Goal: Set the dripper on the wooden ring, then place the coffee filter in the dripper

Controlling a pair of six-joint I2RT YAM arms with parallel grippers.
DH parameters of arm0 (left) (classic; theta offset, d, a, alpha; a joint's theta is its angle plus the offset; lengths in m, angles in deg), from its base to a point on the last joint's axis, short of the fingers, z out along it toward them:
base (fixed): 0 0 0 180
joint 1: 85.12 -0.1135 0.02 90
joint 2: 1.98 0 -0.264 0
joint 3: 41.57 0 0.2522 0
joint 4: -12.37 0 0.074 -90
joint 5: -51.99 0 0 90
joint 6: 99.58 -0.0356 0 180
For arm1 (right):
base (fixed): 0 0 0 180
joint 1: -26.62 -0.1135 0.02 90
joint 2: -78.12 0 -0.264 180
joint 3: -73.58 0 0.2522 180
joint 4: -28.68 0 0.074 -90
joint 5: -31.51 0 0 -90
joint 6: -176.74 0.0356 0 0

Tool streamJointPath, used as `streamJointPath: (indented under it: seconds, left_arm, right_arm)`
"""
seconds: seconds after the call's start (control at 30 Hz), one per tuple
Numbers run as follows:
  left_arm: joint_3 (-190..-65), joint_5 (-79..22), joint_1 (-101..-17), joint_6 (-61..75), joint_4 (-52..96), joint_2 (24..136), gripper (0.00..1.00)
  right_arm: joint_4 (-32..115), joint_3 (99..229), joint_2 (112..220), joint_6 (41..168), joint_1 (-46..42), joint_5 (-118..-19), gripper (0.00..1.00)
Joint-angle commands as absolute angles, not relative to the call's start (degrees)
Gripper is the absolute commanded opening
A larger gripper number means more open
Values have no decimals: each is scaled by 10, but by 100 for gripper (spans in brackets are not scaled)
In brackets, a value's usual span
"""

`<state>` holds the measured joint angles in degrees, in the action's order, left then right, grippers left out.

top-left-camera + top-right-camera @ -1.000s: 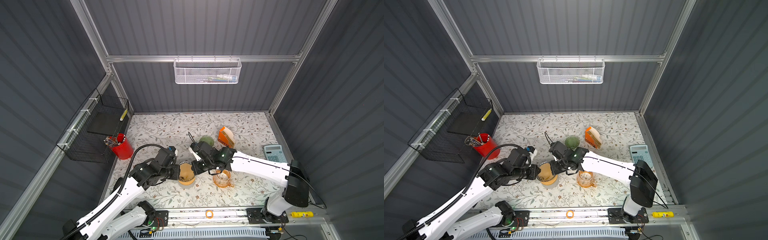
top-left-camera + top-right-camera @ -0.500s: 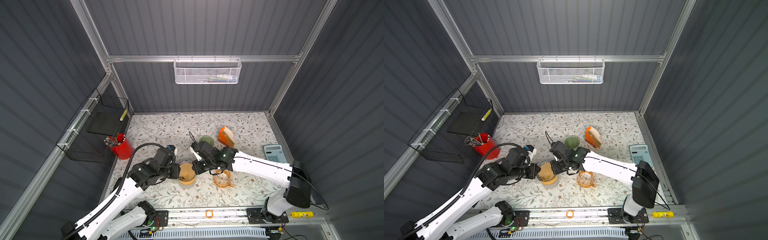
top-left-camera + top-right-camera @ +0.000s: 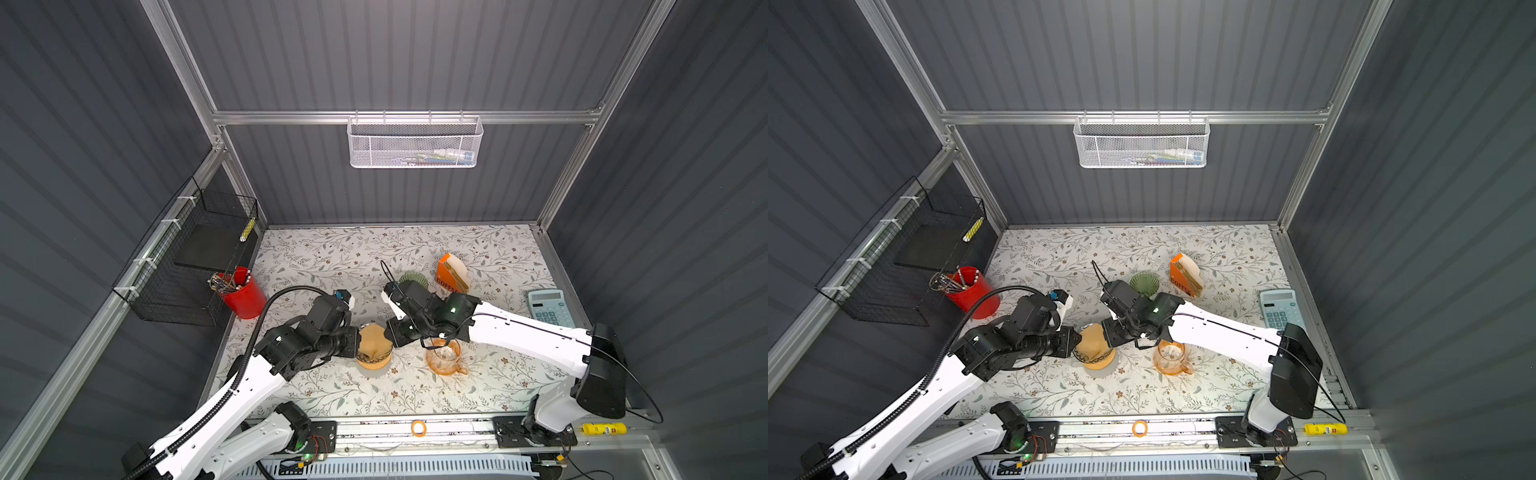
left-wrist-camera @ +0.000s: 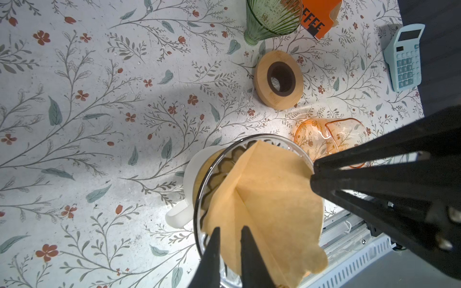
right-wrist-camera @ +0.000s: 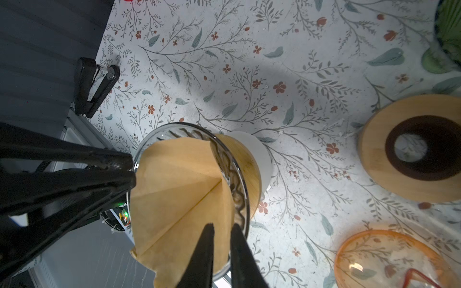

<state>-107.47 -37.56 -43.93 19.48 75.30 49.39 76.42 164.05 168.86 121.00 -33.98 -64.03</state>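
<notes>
The left gripper (image 4: 230,228) is narrow. Its two fingers pinch the edge of the coffee filter (image 4: 269,199), right at the glass rim of the dripper (image 4: 212,172). The right gripper (image 5: 222,225) comes in from the other side. Its fingers sit close together with the filter's edge between them, but I cannot tell if they are squeezing it.

The brown paper filter sits in the dripper as a cone, and one side sticks up over the rim. The dripper stands on a white mug (image 4: 189,172).

Everything rests on a table (image 3: 415,253) covered with a mat of leaves and little red flowers. An orange glass jug (image 3: 444,359) stands just beside the dripper, under the right arm. A wooden ring (image 4: 278,79) lies near it. Farther back are a green glass (image 3: 1144,283) and an orange filter box (image 3: 451,272). A blue calculator (image 3: 548,307) lies at the right edge, and a red cup (image 3: 243,295) of pens stands at the left edge.

Grey ribbed walls close in three sides. A black wire basket (image 3: 199,257) hangs on the left wall and a white wire basket (image 3: 415,143) on the back wall. A metal rail (image 3: 457,428) runs along the front edge.

Bare mat stretches toward the back wall and along the front by the rail.
</notes>
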Motion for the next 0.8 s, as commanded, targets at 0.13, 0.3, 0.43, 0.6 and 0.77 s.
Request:
streamJointPath:
  seconds: [0.13, 0.3, 0.43, 0.6, 0.77]
  left_arm:
    - [-1069, -350, -439, 183, 734, 495, 18]
    - [-1059, -348, -439, 184, 729, 498, 18]
    - [-1045, -347, -439, 189, 727, 495, 17]
    - [-1040, -350, -439, 194, 725, 489, 17]
    - [-1048, -353, -439, 192, 726, 492, 17]
  right_arm:
    - [772, 1654, 1690, 1205, -344, -632, 12]
    - [766, 1647, 1698, 1206, -344, -633, 10]
    - [760, 1642, 1706, 1207, -344, -639, 10]
    - [756, 1639, 1708, 1208, -344, -640, 10]
    - [756, 1643, 1705, 1208, -343, -641, 10]
